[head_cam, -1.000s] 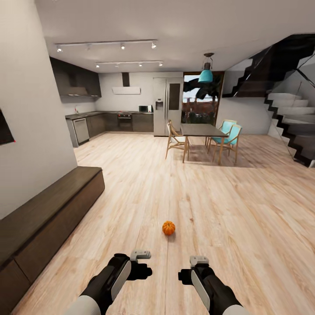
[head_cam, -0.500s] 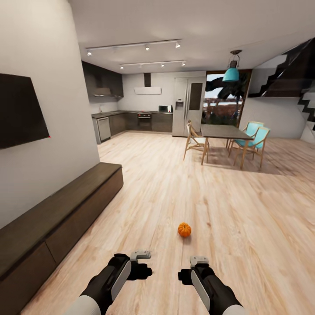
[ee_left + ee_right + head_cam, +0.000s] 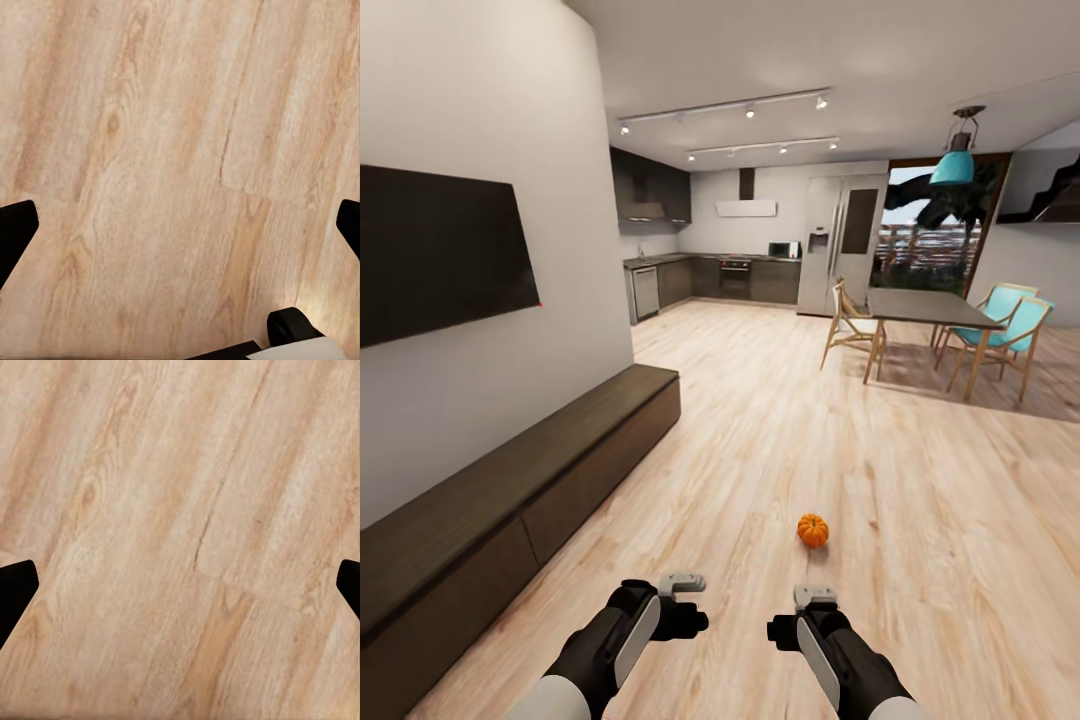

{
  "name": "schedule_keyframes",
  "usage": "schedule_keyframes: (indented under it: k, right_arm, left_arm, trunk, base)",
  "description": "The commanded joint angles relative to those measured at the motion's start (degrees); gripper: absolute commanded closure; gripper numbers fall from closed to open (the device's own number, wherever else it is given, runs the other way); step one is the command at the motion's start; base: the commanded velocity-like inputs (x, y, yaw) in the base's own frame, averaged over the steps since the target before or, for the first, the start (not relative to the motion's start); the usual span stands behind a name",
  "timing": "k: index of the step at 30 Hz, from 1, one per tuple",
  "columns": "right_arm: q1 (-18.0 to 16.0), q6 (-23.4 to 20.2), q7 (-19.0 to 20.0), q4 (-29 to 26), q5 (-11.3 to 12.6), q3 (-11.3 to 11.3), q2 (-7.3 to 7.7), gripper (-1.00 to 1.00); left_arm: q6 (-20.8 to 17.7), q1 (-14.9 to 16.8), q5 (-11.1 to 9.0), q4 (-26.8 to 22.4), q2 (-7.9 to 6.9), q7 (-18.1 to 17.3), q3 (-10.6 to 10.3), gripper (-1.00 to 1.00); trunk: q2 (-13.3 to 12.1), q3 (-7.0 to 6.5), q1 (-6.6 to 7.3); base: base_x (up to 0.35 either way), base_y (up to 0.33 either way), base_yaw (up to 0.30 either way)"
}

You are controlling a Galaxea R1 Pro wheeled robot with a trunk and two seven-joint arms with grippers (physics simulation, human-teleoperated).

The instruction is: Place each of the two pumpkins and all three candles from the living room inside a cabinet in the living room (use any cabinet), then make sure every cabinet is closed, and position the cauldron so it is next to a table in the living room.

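Evenly bright rendered interior. Ceiling track spotlights and daylight through the far window illuminate the wood floor. Shadows soft, faint. Straight lines appear to lean toward the frame edges. Distant kitchen slightly soft; wrist views sharp.

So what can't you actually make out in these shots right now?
- cabinet: near end cut off by the head view's edge; insides hidden behind closed fronts.
- pumpkin: far side hidden by its own body.
- left gripper, right gripper: fingertips cut by the wrist views' edges.
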State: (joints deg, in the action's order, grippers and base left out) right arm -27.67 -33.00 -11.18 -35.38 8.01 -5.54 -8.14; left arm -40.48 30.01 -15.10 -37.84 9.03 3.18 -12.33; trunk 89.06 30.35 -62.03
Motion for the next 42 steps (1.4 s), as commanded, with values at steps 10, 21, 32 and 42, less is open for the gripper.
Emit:
schedule_keyframes:
  k: [10, 21, 32, 42]
  right_arm:
    - [0.0, -0.2, -0.5, -0.1, 0.6, -0.3, 0.05, -1.0]
    - [0.0, -0.2, -0.5, -0.1, 0.6, -0.3, 0.05, -1.0]
    - [0.0, -0.2, -0.5, -0.1, 0.6, -0.3, 0.05, -1.0]
    - [0.0, -0.2, -0.5, -0.1, 0.6, -0.3, 0.05, -1.0]
  left_arm:
    - [-0.2, 0.0, -0.5, 0.0, -0.05, 0.3, -0.2, -1.0]
    - [-0.2, 0.0, -0.5, 0.0, -0.03, 0.3, -0.2, -1.0]
    - [-0.2, 0.0, -0.5, 0.0, 0.02, 0.3, -0.2, -1.0]
    - [-0.2, 0.0, -0.5, 0.0, 0.02, 0.3, -0.2, -1.0]
  trunk:
    - [0.0, -0.14, 0.01]
    - [0.0, -0.38, 0.01]
    - [0.0, -0.62, 0.01]
    - [0.0, -0.85, 0.01]
  base:
    - [-0.004, -0.046, 0.293]
    - [0.0, -0.001, 0.293]
    - [0.0, 0.0, 0.293]
    - [0.0, -0.002, 0.293]
